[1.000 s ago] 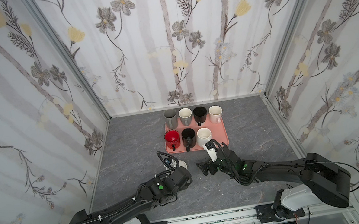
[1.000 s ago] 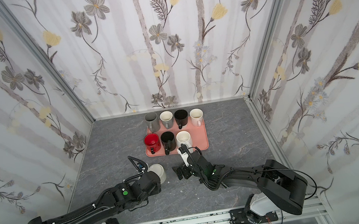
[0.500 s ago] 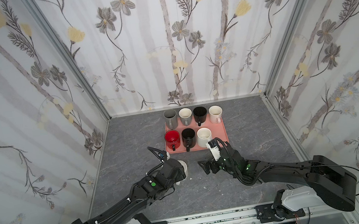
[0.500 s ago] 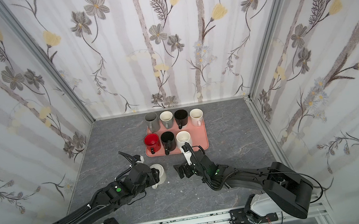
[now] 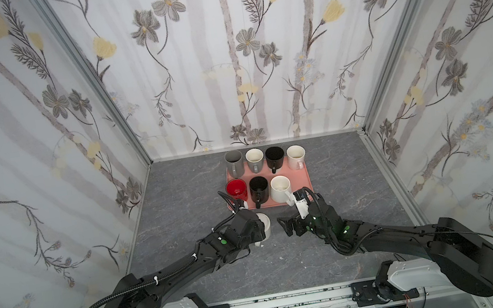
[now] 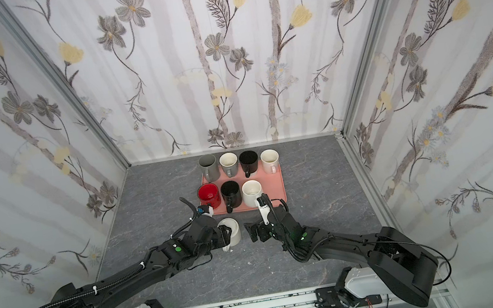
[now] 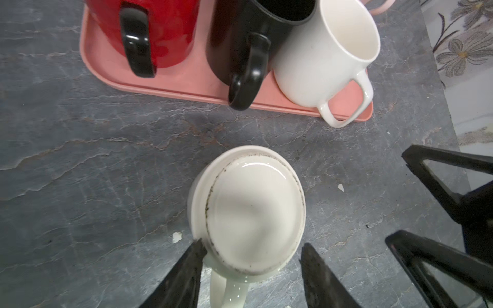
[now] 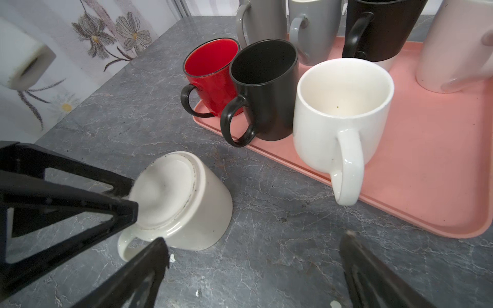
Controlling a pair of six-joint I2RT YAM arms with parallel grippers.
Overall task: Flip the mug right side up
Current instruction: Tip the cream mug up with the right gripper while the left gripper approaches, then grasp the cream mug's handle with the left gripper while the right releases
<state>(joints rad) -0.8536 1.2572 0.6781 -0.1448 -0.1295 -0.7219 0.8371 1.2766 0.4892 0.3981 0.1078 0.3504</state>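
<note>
L fingers [image 7: 184, 277] apart astride upside-down mug [image 7: 253, 213], R fingers [image 8: 128, 277] wide open, empty

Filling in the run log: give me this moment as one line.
mug: upside down on table, off tray | left end effector: open, straddling mug base | right end effector: open, empty | flip: not yet done

You have a dark grey, marble-veined desk [image 5: 176, 186]. A pink tray [image 5: 302, 182] lies flat on it. Just off the tray's near edge, a cream mug [image 5: 266, 225] rests bottom up on the desk, with small white chips [image 7: 176, 236] scattered beside it.
</note>
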